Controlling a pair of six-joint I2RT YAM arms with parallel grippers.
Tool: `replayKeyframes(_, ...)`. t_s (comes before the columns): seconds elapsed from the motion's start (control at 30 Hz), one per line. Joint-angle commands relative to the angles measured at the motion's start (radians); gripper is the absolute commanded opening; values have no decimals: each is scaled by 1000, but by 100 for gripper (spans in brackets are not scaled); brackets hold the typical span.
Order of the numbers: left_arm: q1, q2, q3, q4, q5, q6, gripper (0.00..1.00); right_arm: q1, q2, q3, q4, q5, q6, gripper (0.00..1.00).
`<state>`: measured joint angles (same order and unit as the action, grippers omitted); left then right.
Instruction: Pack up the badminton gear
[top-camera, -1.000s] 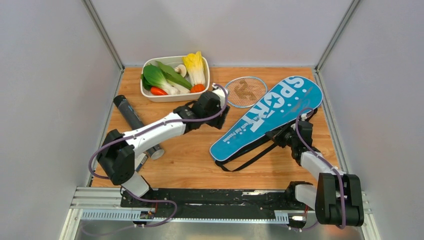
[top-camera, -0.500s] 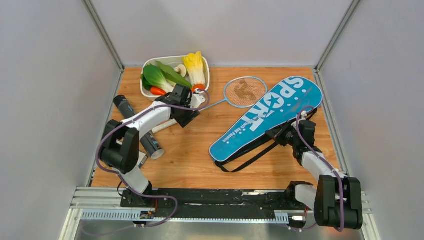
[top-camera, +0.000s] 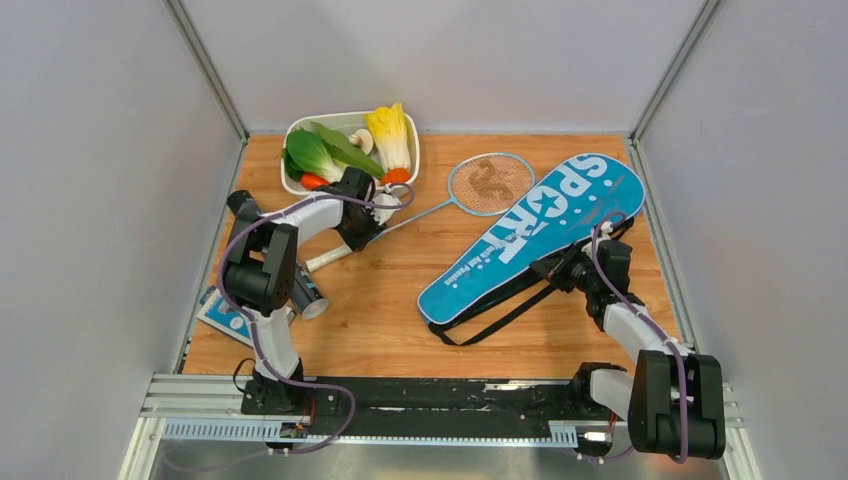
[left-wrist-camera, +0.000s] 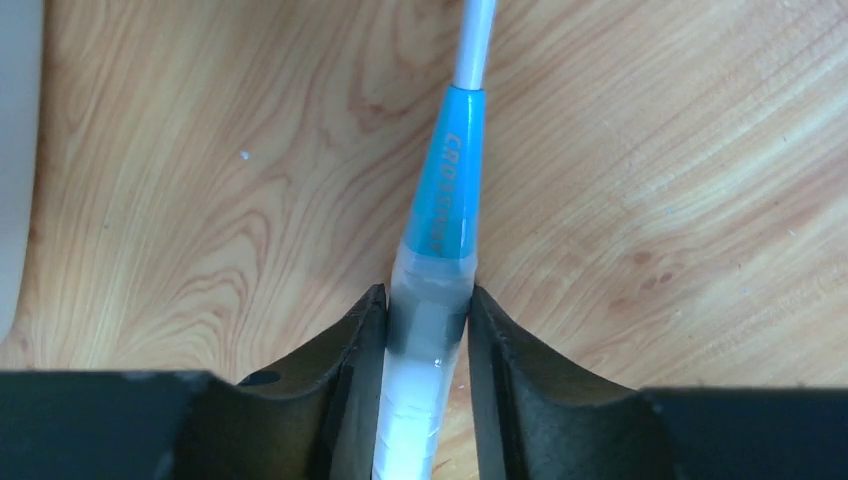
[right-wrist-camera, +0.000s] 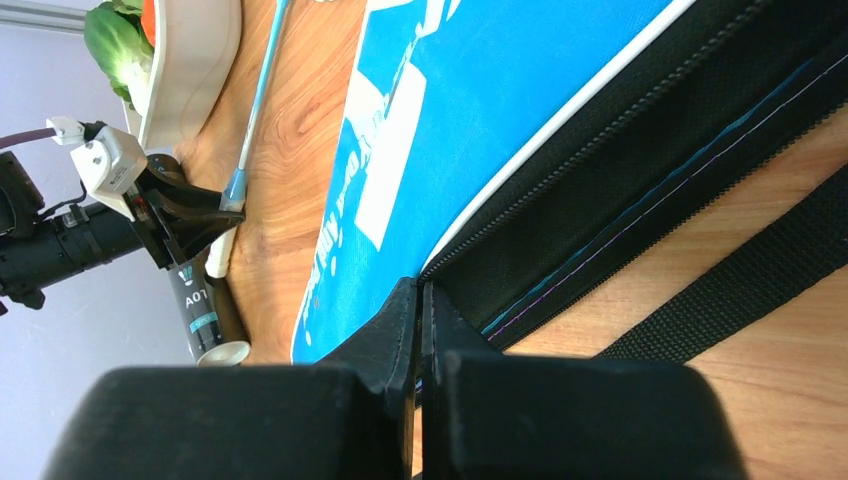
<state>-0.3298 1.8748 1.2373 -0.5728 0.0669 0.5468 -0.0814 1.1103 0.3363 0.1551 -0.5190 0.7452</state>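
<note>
Light-blue racket (left-wrist-camera: 447, 200) lies on the wooden bench (left-wrist-camera: 200, 150), its white handle clamped in the left tool (left-wrist-camera: 427, 320) and shaft running ahead, while the right tool (right-wrist-camera: 420, 300) pinches the blue SPORT cover (right-wrist-camera: 500, 90) at its edge.

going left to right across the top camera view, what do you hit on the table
blue-and-white card → black tube → left gripper, shut on the racket handle → SPORT cover. Tray and racket head overlap these, so left out.
</note>
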Motion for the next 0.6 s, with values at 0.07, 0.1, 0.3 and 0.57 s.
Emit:
replayKeyframes(0.07,4,19,66,-73,94,-34,16,-1,-11,48,25,-22,-33,0)
replayKeyframes(0.1,4,0,66,-74,113,-61,10,-1,-8,51,21,-20,-35,0)
replayKeyframes(0.3,-14,-170,-21,22,246,-239,0,-1,11,106,-88,22,-46,0)
replayKeyframes(0.57,-66,-386,-180,197,347,-483,0,12,-34,203,-262,70,-74,0)
